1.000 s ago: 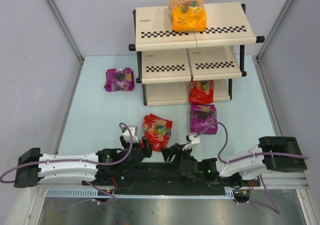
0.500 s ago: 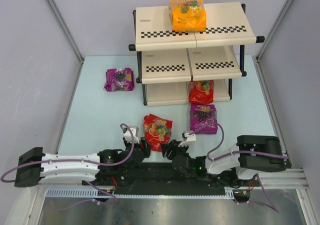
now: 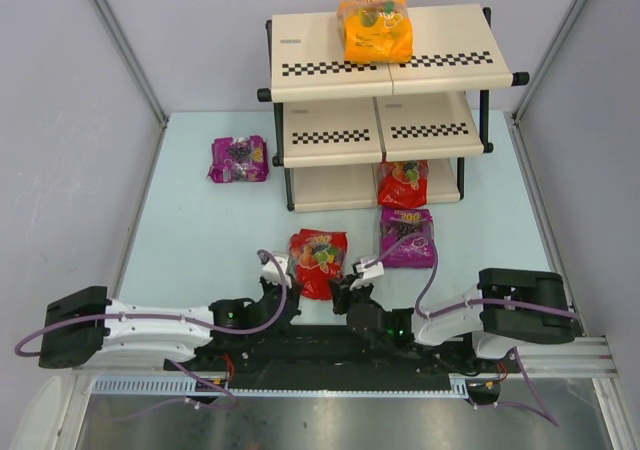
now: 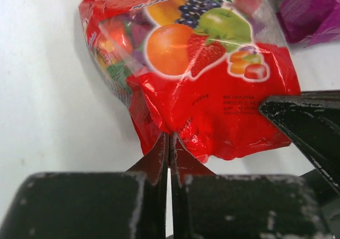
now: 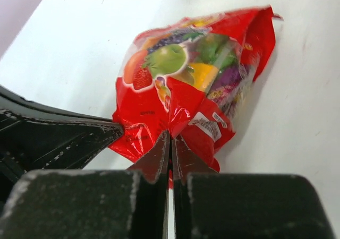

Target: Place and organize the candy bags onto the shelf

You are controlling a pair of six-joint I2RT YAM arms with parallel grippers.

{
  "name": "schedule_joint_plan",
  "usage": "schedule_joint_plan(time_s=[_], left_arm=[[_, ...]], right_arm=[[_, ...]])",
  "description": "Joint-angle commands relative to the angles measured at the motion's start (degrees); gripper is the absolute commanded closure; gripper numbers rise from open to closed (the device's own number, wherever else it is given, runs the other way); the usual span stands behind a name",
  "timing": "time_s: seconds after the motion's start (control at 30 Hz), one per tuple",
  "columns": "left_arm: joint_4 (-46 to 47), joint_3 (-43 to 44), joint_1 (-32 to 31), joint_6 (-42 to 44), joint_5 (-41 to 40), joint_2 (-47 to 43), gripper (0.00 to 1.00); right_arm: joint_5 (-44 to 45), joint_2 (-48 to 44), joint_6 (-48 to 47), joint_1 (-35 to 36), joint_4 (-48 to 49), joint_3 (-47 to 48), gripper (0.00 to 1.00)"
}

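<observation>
Red glossy plastic candy pouch [image 3: 318, 260] with fruit print lies flat on pale matte table [image 3: 190, 240], well in front of cream three-tier shelf with checkered strips [image 3: 310, 50]. Left claw [image 4: 169, 138] is clenched on the pouch's near edge, left side. Right claw [image 5: 170, 135] is clenched on the same edge, right side. Crinkled film puckers into creases at both black wedge-shaped tips. Pouch sits between the claws.

Red candy bag [image 4: 202, 63] reads "100" (partly cropped).
</observation>
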Motion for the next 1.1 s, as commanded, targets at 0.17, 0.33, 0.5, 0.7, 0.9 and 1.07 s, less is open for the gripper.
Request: schedule_joint_plan(time_s=[0.17, 0.33, 0.5, 0.7, 0.9, 1.07], left_arm=[[21.7, 8.1, -0.1, 18.8, 0.2, 4.7, 1.00], [25.3, 12.8, 0.8, 27.5, -1.0, 7.8, 1.00], [31.7, 14.3, 6.0, 29.8, 4.6, 11.8, 1.00], [37.0, 17.1, 12.6, 34.1, 9.5, 15.9, 1.00], [41.4, 20.5, 18.9, 37.4, 15.2, 22.0, 1.00], [44.7, 23.6, 23.8, 38.5, 18.9, 26.9, 1.00]], right_arm=[[3.9, -9.5, -29.0, -2.0, 9.4, 1.6, 1.00], [-2.5, -12.3, -33.9, -8.9, 13.6, 0.3, 1.00], [-13.0, -13.6, -36.0, -16.1, 15.9, 0.0, 1.00], [-19.3, -14.0, -36.6, -24.0, 17.9, 0.0, 1.00], [-23.0, -10.9, -35.9, -30.6, 22.4, 0.0, 1.00], [-27.2, -6.6, -32.6, -36.4, 26.8, 0.1, 1.00]])
